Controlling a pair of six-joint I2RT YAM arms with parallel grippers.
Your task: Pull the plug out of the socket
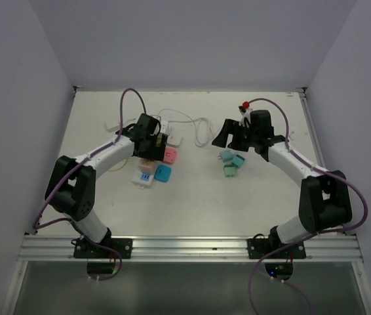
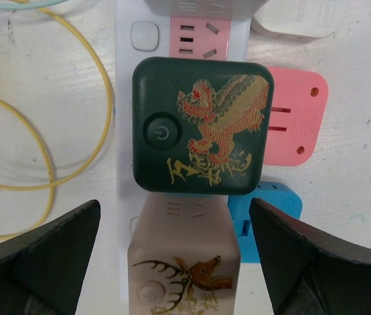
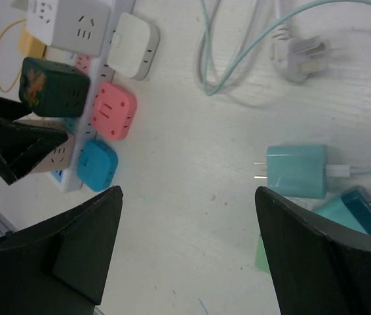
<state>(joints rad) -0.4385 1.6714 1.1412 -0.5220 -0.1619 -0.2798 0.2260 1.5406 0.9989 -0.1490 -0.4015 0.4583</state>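
The socket (image 2: pixel 124 138) is a long white strip running up the left wrist view, with a free pink outlet (image 2: pixel 198 36) between the dark green plug and a white one farther up. A dark green plug with a dragon (image 2: pixel 202 125) and a beige plug with a deer (image 2: pixel 184 262) sit in it. A pink plug (image 2: pixel 293 125) and a blue plug (image 2: pixel 264 223) lie against its right side. My left gripper (image 2: pixel 174 205) is open, its jaws standing either side of the beige plug without touching it. My right gripper (image 3: pixel 187 197) is open over bare table, holding nothing.
Loose teal plugs (image 3: pixel 297 170) (image 3: pixel 356 210) and a green one (image 1: pixel 229 170) lie under the right arm. A white plug on a pale cord (image 3: pixel 300 49) lies further back. A thin yellow cord (image 2: pixel 74 131) loops left of the strip, and a white adapter (image 2: pixel 297 20) lies beyond it.
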